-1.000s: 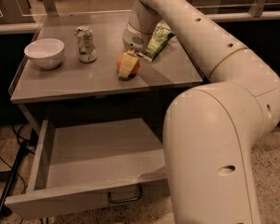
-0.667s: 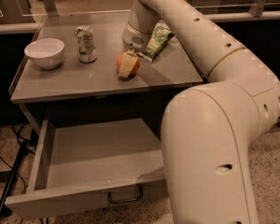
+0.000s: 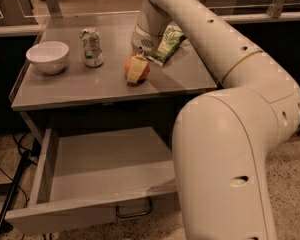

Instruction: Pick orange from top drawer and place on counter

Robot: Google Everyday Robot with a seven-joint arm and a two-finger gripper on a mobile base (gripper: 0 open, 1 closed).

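Note:
The orange [image 3: 146,72] sits on the grey counter [image 3: 80,86], near its middle front. My gripper [image 3: 136,71] reaches down from the arm and is opening around the orange, with one pale finger [image 3: 135,70] across its front. The orange looks to be resting on the counter surface. The top drawer [image 3: 85,211] stands pulled open below the counter. The part of its inside that shows is bare. Its dark loop handle [image 3: 134,212] is at the front.
A white bowl [image 3: 47,56] stands at the counter's left. A crushed can [image 3: 92,46] stands next to it, and a green snack bag [image 3: 166,44] lies behind the gripper. My large arm [image 3: 235,134] covers the cabinet's right side. Dark cables [image 3: 12,184] lie on the floor at left.

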